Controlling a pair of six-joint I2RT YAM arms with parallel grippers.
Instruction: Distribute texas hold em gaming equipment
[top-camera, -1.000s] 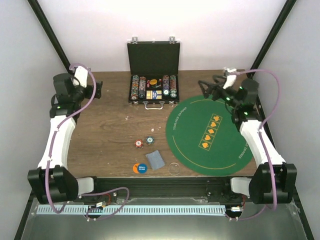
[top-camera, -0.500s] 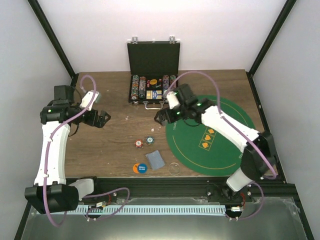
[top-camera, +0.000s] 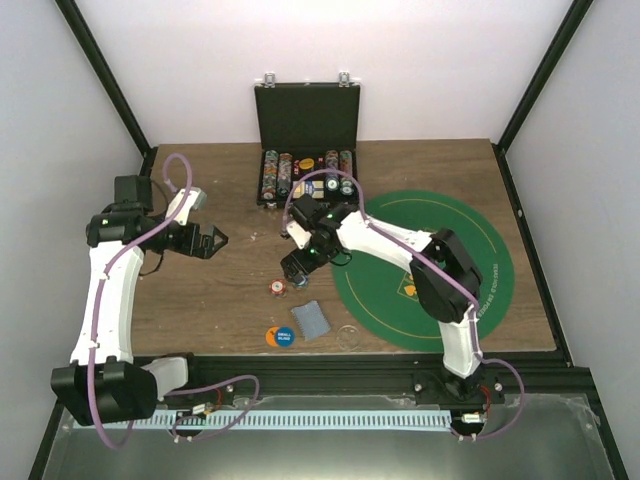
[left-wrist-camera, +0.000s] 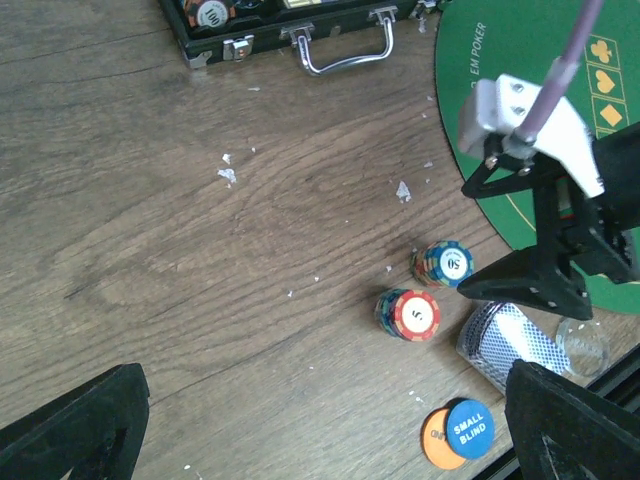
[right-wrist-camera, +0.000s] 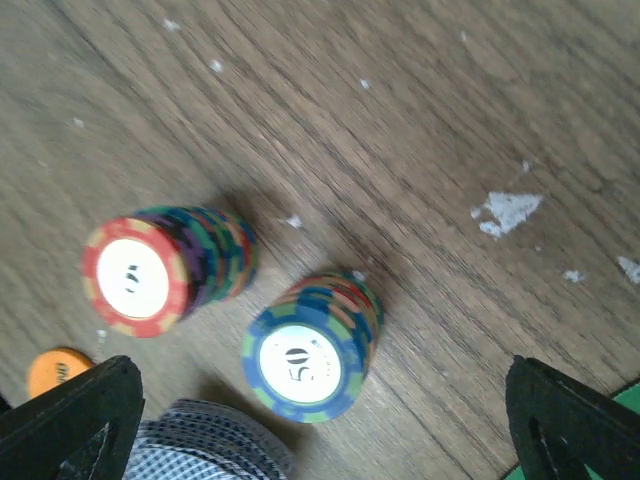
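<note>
Since a second before, the right arm had swung from the right edge across the green mat (top-camera: 465, 300) to the middle of the overhead view, and the left arm had reached inward. The brown wooden desk (top-camera: 205, 300) was dotted with pale flecks, inside a white-walled cell with black corner posts. A black case (top-camera: 306, 118) stood open at top centre.

The right tool (top-camera: 295, 265) hung spread wide over two small chip stacks on bare wood at centre, the red stack (right-wrist-camera: 150, 275) left of the teal stack (right-wrist-camera: 305, 360). Below them lay the cards (left-wrist-camera: 505, 340). A blue disc (left-wrist-camera: 467, 428) overlapped an orange disc (left-wrist-camera: 432, 442), and a clear disc (left-wrist-camera: 583, 345) lay just beside the mat's rim. The right wrist view was blurred and cut off the cards and the orange disc.

The left tool (top-camera: 210, 240) was spread too, gripping nothing, at left of centre. Its arm was bent and pointed right. The right forearm pointed left from an elbow over the mat.
</note>
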